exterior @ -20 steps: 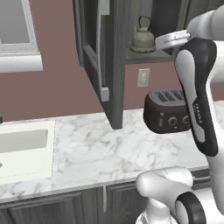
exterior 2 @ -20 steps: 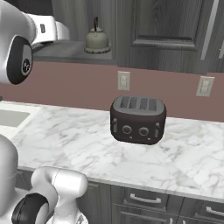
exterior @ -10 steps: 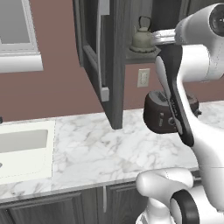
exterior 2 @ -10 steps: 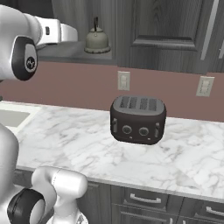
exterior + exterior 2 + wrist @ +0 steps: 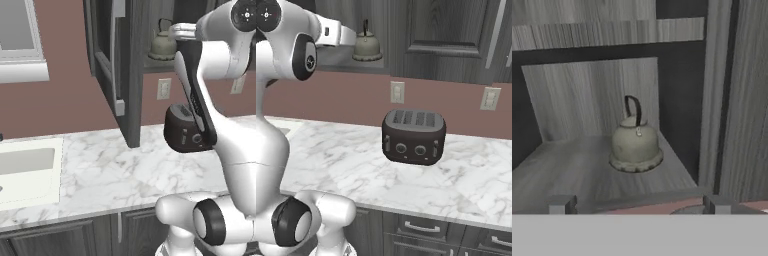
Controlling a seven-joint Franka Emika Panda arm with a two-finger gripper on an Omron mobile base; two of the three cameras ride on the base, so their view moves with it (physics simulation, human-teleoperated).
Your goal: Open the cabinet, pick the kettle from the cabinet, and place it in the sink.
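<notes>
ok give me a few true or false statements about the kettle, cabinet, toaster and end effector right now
1. The cabinet door is swung open. True.
2. The kettle sits upright on the cabinet shelf. True.
3. The end effector is shut on the kettle's handle. False: its jaws stand wide open and short of the kettle, touching nothing.
4. The toaster stands inside the sink. False: it stands on the marble counter, below the cabinet.
5. The kettle is already in the sink. False: it is in the cabinet.
</notes>
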